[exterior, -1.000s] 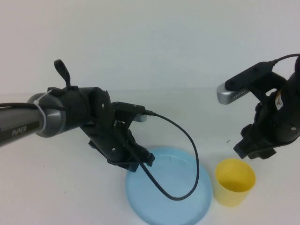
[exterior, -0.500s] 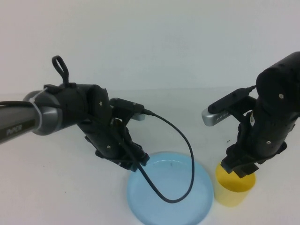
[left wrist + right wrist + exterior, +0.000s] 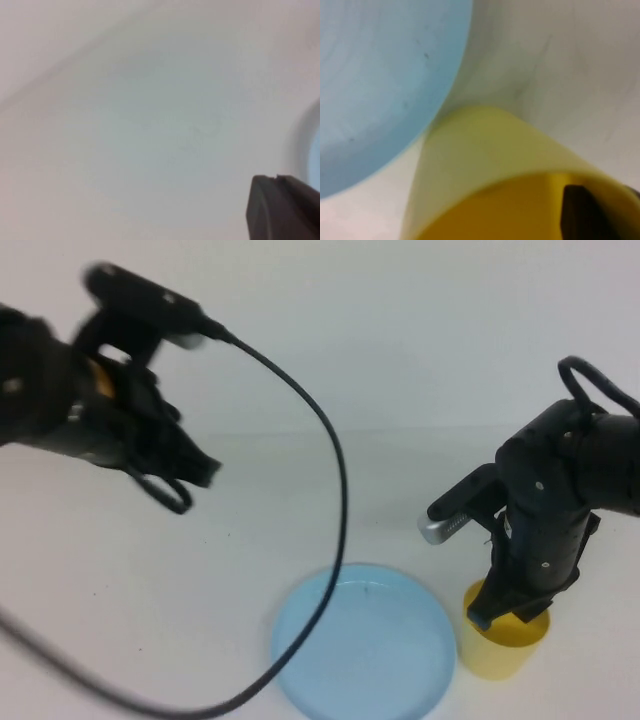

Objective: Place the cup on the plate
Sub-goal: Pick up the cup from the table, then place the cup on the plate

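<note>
The yellow cup [image 3: 498, 648] stands upright on the table, just right of the light blue plate [image 3: 365, 640], with a small gap between them. My right gripper [image 3: 508, 612] is down at the cup's rim and open. One finger [image 3: 582, 215] is inside the cup and the other is outside its wall. The right wrist view shows the cup [image 3: 485, 165] close up beside the plate [image 3: 380, 75]. My left gripper [image 3: 195, 472] is shut and empty, raised well to the left of the plate; it also shows in the left wrist view [image 3: 276, 179].
A black cable [image 3: 335, 500] from the left arm hangs in a loop over the plate's left part. The surface is a plain white table [image 3: 330, 360]. A sliver of the plate [image 3: 316, 150] shows in the left wrist view.
My left arm has lifted up and to the left, away from the plate. My right gripper has come down from above the cup onto its rim.
</note>
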Robot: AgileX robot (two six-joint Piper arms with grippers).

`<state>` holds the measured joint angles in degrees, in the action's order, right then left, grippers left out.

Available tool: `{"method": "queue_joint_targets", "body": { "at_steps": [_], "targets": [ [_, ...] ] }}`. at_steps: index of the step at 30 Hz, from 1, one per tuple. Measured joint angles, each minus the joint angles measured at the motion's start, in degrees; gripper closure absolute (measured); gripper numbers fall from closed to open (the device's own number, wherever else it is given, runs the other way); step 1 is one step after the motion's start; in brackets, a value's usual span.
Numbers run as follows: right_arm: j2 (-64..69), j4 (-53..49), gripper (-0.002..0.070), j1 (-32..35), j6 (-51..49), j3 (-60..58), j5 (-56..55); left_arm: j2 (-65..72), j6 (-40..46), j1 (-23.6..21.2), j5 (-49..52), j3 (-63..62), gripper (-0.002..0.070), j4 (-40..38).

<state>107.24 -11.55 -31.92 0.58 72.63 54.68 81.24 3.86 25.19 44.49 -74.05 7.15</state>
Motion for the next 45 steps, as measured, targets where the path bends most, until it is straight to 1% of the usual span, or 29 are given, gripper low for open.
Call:
{"method": "queue_joint_targets", "body": {
  "at_steps": [1,2,5,7,10,13,14,18,21,23,29,35,39,43,45],
  "targets": [
    [0.11,-0.79,0.0542,0.00,-0.01,0.00,-0.13,-2.19,-1.15,0.00,-0.57,0.68,0.0673,2.03],
    [0.11,-1.07,0.0582,0.00,0.01,0.14,-0.13,-4.31,-2.42,0.00,-0.96,1.42,0.0673,3.83],
    [-0.23,-1.71,0.0635,0.00,0.35,1.71,1.13,-9.54,-10.52,0.00,-1.12,5.51,0.0673,13.07],
    [-0.44,-2.25,0.0644,0.00,0.77,2.79,2.65,-13.66,-16.77,0.00,-2.24,10.05,0.0673,19.48],
    [-1.80,-1.88,0.0645,0.00,1.28,4.64,5.42,-20.30,-23.20,0.00,-5.05,18.07,0.0673,26.47],
    [-4.43,3.00,0.0645,0.00,3.12,5.86,5.86,-26.96,-25.19,0.00,-8.26,26.22,0.0673,31.34],
    [-5.31,6.20,0.0645,0.00,4.07,6.14,5.65,-28.90,-25.83,0.00,-9.10,28.84,0.0673,32.50],
    [-6.20,17.62,0.0646,-1.23,7.73,6.82,2.32,-34.88,-28.94,0.00,-9.35,36.51,0.0673,35.14],
    [-4.16,20.39,0.0646,-2.84,8.00,7.41,0.23,-38.39,-32.15,0.00,-10.28,40.54,0.0673,36.94],
    [-2.13,20.89,0.0646,-3.95,7.60,8.54,0.12,-39.96,-35.90,0.00,-12.05,42.31,0.0673,38.59],
    [5.76,20.42,0.0646,-7.09,6.26,15.97,2.49,-41.24,-36.87,0.00,-13.26,43.13,0.0673,40.67],
    [11.37,16.07,0.0646,-8.00,3.34,22.74,8.33,-41.24,-37.26,0.00,-13.96,43.13,0.0673,41.25],
    [13.31,14.01,0.0646,-8.00,2.99,24.28,10.88,-41.24,-37.26,0.00,-14.76,43.23,0.0673,41.96],
    [13.86,13.65,0.0645,-8.00,2.88,24.64,10.85,-41.24,-37.89,0.00,-15.29,43.21,0.0673,42.78],
    [13.86,13.65,0.0632,-8.00,2.88,24.64,10.48,-41.24,-37.88,0.00,-15.29,43.21,0.0674,42.85]
  ]
}}
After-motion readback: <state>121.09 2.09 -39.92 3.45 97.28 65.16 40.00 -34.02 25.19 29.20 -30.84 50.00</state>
